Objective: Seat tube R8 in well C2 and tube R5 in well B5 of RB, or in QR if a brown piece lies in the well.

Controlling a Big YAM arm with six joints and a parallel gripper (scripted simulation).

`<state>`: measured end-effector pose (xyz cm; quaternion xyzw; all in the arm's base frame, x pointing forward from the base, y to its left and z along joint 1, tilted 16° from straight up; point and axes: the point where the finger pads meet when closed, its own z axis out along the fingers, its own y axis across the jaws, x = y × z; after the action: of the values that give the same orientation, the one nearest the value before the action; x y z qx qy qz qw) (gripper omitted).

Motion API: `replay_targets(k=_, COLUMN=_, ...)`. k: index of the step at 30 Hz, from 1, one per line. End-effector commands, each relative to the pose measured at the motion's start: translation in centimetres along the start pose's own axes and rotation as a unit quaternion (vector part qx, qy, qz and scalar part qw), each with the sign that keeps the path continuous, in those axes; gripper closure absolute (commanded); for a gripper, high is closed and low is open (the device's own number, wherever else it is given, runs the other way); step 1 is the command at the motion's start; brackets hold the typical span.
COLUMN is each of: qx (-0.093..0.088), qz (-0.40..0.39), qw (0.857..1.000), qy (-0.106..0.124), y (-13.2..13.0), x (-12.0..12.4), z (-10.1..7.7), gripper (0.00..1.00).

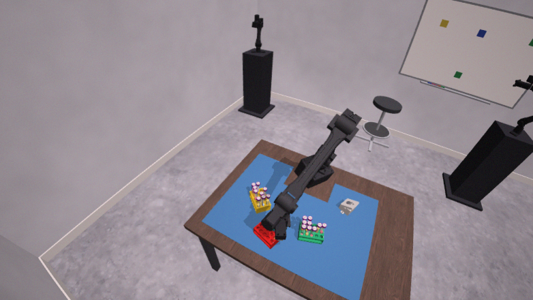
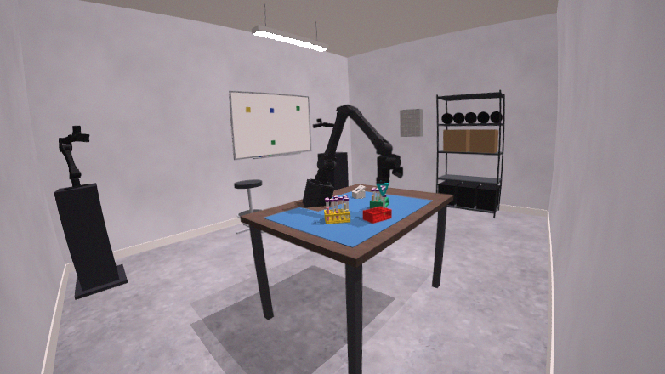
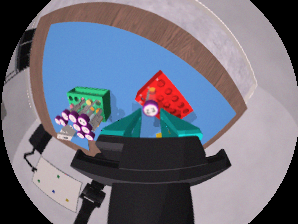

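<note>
My gripper [image 2: 383, 194] [image 3: 150, 111] is partly open, its teal fingers pointing down. In the wrist view its fingertips flank a purple-capped tube [image 3: 150, 108], with no firm grip visible. That tube stands at a corner of the red rack QR [image 1: 262, 238] [image 2: 377, 215] [image 3: 150, 84]; its cap ID is too blurred to read. The arm hides it in the top view. The green rack RA [image 1: 309, 241] [image 3: 89, 92] holds several purple-capped tubes, as does the yellow rack RB [image 1: 263, 209] [image 2: 337, 220]. Their IDs and wells are too small to tell.
The white DONE box [image 1: 350, 204] [image 2: 358, 191] [image 3: 65, 133] stands nearer the arm's base than RA. Its lamp does not show green. The racks stand on the blue mat [image 1: 316, 264] with a brown table border [image 1: 394, 238]. QR lies between RA and RB, near the outer edge.
</note>
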<state>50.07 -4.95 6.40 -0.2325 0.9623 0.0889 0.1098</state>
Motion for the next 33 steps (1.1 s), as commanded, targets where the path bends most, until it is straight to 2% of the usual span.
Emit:
replay_targets(k=1, qx=-0.001, qz=0.008, qw=1.0, qy=0.004, y=-0.12, x=-0.07, z=0.5, gripper=0.7)
replay_targets(k=5, qx=0.005, qz=0.004, qw=1.0, qy=-0.004, y=-0.4, x=-0.72, z=0.46, gripper=0.7)
replay_targets(k=9, qx=0.0, qz=0.004, qw=1.0, qy=0.001, y=0.06, x=-0.27, z=1.03, gripper=0.7)
replay_targets(k=12, qx=0.003, qz=0.004, qw=1.0, qy=-0.001, y=-0.26, x=-0.72, z=0.53, gripper=0.7)
replay_targets(k=13, qx=0.003, qz=0.004, qw=1.0, qy=-0.002, y=-0.27, x=-0.72, z=0.53, gripper=1.0)
replay_targets(k=33, qx=0.003, qz=0.004, qw=1.0, qy=-0.002, y=-0.26, x=-0.73, z=0.53, gripper=1.0)
